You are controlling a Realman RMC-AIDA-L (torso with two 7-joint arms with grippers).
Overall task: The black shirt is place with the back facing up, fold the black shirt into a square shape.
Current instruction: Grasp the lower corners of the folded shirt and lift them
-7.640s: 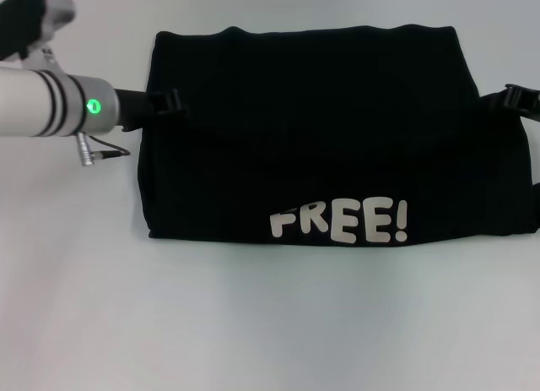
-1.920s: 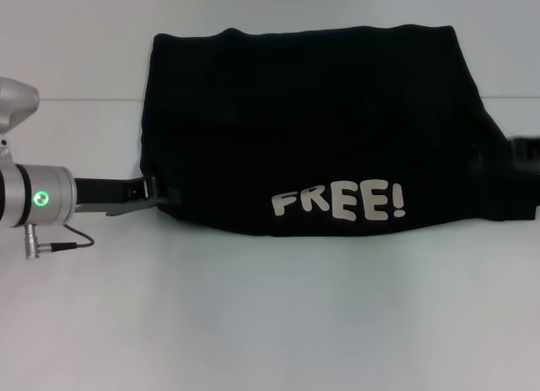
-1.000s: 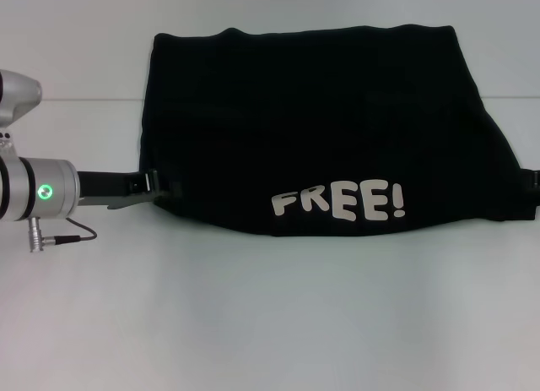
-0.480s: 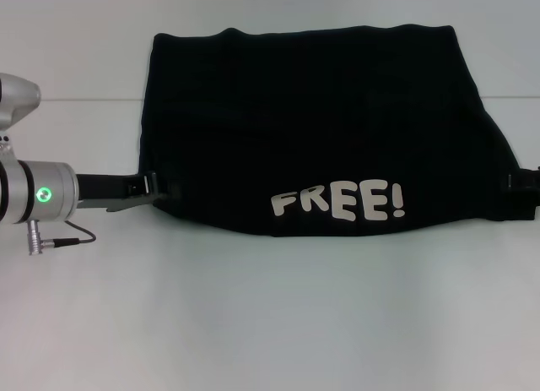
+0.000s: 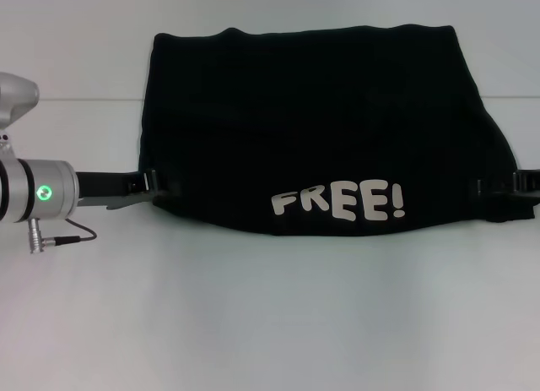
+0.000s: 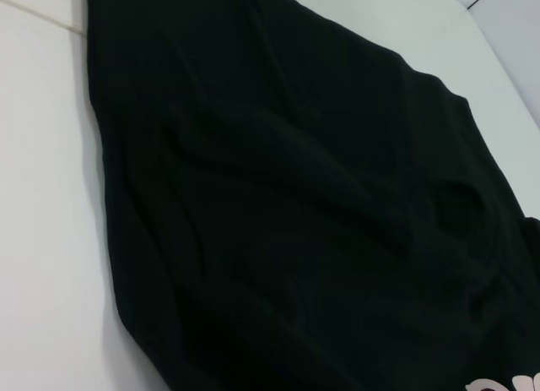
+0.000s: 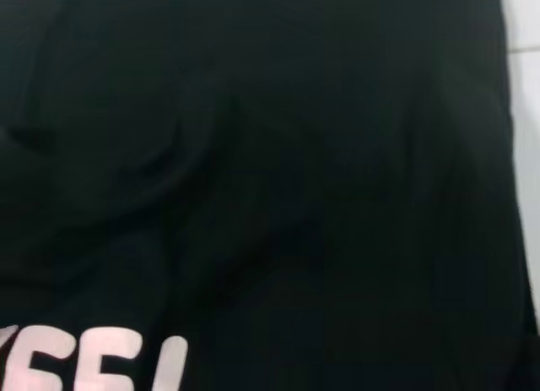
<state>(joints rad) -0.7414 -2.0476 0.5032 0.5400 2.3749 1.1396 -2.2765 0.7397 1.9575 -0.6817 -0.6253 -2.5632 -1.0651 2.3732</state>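
You have the black shirt (image 5: 321,129) lying folded on the white table (image 5: 270,315), a wide dark block broader at its near edge than at its far edge. White blocky "FREE!" lettering (image 5: 339,203) faces up along the near edge, right of centre. The far edge is slightly wavy, and the fabric shows soft creases and ridges across its surface.

White table (image 5: 253,323) w/ seam line at back.
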